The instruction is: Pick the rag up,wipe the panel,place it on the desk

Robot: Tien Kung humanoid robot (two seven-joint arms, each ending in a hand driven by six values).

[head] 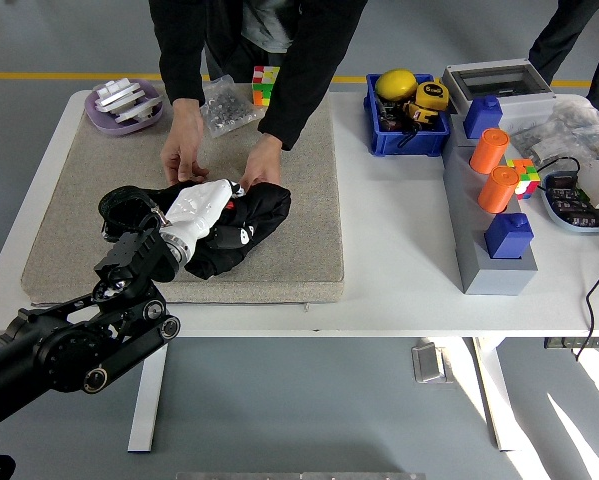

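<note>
**Wiping pass: rag bunched over the panel at left centre of the frame**

The rag (234, 228), a black cloth with small white marks, is lying bunched on the grey mat (309, 200) just left of the frame's centre, and it is covering the panel so fully that no part of the panel is showing. The robot's left hand (194, 210), white and wrapped into the cloth's left end, is gripping the rag with fingers curled into the folds; exactly how the fingertips are closing is hidden by the fabric. The black left arm (79, 340) is reaching in from the lower left corner.

At the rag's upper edge a person's two hands (184, 150) are resting on the mat, one touching the cloth's far side, apparently steadying what is underneath.

To do this step well, the hand is best pressing flat and sweeping sideways across the hidden panel, keeping the cloth spread rather than balled, and staying clear of the person's fingers. The white worktop (399, 260) to the right is offering bare space for setting the rag down afterwards. The right hand is not showing.
</note>
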